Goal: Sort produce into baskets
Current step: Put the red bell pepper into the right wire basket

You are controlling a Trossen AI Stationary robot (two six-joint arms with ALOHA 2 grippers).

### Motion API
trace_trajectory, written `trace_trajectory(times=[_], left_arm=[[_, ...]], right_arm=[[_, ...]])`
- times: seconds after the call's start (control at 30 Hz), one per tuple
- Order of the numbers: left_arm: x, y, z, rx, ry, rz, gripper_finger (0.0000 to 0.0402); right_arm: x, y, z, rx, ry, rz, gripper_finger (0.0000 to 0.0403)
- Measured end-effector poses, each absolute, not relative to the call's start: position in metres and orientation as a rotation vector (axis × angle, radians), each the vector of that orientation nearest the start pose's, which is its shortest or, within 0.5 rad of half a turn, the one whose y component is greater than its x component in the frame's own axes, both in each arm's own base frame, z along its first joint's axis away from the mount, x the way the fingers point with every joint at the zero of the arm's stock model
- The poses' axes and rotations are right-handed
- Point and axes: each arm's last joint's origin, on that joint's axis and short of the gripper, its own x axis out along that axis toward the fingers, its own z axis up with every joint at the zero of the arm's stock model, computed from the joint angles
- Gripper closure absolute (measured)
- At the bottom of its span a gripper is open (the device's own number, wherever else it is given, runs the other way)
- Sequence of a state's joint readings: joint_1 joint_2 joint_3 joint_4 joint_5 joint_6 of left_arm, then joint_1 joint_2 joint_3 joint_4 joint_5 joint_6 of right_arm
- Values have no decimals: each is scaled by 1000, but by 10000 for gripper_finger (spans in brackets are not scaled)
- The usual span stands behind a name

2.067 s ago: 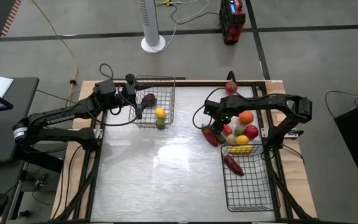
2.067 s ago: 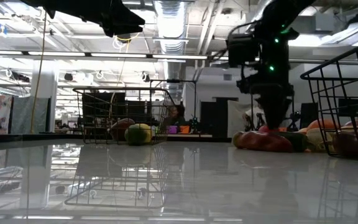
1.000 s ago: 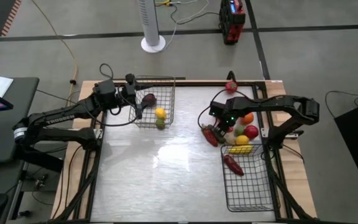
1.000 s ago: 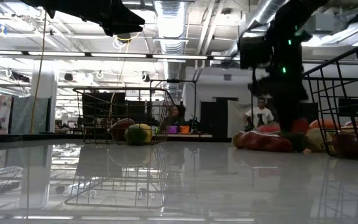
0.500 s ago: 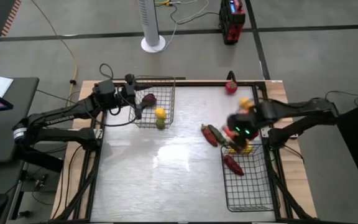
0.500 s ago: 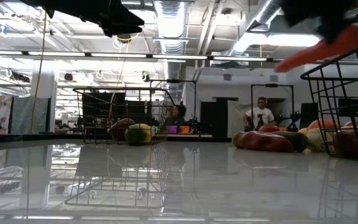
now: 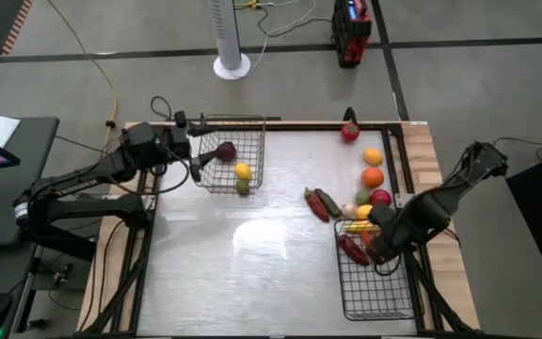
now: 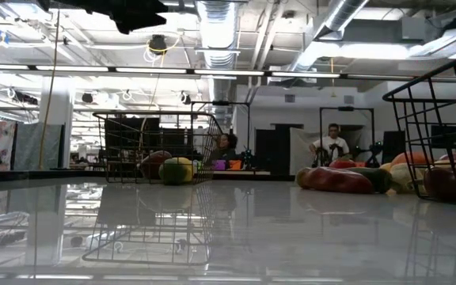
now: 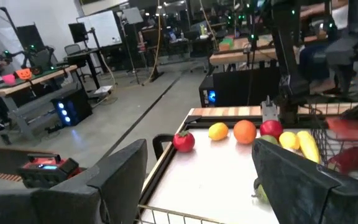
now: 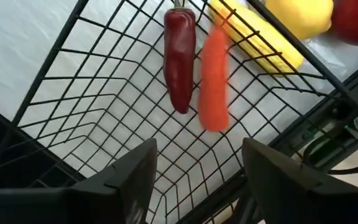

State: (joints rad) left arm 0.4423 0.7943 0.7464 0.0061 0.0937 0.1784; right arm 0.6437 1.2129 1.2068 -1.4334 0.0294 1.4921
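My right gripper [image 7: 382, 252] hangs open over the black wire basket [image 7: 376, 292] at the table's near right. In the right wrist view my right gripper [image 10: 199, 146] touches nothing. Below it a long orange piece [image 10: 214, 81] shows blurred inside the basket, beside a long red pepper [image 10: 179, 59] that lies on the mesh floor. My left gripper [image 7: 188, 141] is open and empty at the left side of the silvery basket [image 7: 252, 127]. That basket holds a maroon piece [image 7: 224, 151], a yellow one [image 7: 243, 171] and a green one [image 7: 243, 186].
Loose produce lies by the black basket's far end: a red piece with a green stalk [image 7: 349, 132], a yellow one [image 7: 372, 156], an orange one [image 7: 373, 177], a red one [image 7: 380, 198], a long yellow one [image 7: 363, 226], and long red and dark green ones [image 7: 322, 203]. People show in the room behind [image 8: 332, 142].
My right gripper has gone from the produce pile up and toward the table's near edge, carrying the long orange piece over the black basket. The piece now shows apart from the fingers, inside the basket. My left gripper has drawn back a little toward the table's left edge.
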Motion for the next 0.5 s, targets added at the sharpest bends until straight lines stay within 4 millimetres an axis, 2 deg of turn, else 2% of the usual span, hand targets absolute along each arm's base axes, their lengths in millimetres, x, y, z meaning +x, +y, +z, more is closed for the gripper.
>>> trace_trajectory(times=[0.13,0.3,0.5], left_arm=[[165,75,335,161,74,329,123],[173,79,329,164,107,325,123],[179,81,324,154,135,308,123]], right_arm=[[153,103,313,698,1377,-587,133],[154,75,313,568,1313,-759,133],[156,43,310,526,1259,-843,133]])
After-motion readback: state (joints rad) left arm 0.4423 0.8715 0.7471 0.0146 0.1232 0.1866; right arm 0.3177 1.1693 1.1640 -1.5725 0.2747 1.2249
